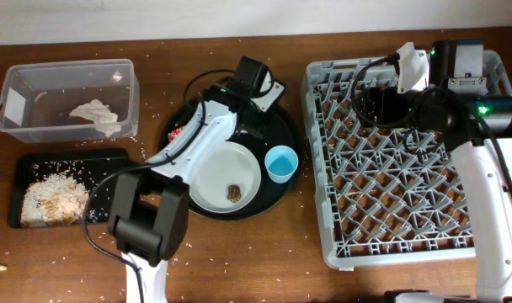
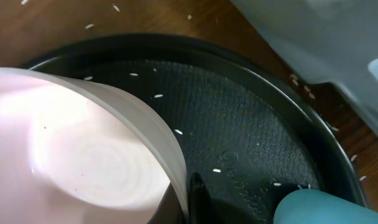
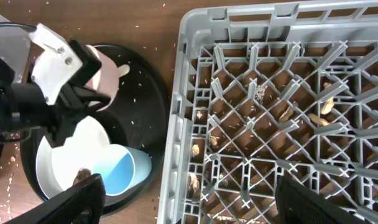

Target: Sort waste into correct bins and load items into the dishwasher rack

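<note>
My left gripper (image 2: 192, 186) is shut on the rim of the cream bowl (image 2: 83, 149), over the far side of the round black tray (image 2: 239, 112). In the right wrist view the bowl (image 3: 107, 71) sits in that gripper (image 3: 89, 93). The grey-white plate (image 1: 222, 172) lies on the tray with a brown scrap (image 1: 233, 193) on it. The light-blue cup (image 1: 281, 163) stands beside it. My right gripper (image 1: 370, 103) hangs open over the left part of the grey dishwasher rack (image 1: 492, 244), holding nothing. A red wrapper (image 1: 178, 133) lies at the tray's left edge.
The clear tub (image 1: 66, 71) at the far left holds a crumpled napkin (image 1: 96, 115). In front of it the flat black tray (image 1: 37, 160) holds rice and scraps (image 1: 52, 202). Rice grains are scattered on the table. Brown bits (image 3: 282, 114) show through the rack's lattice.
</note>
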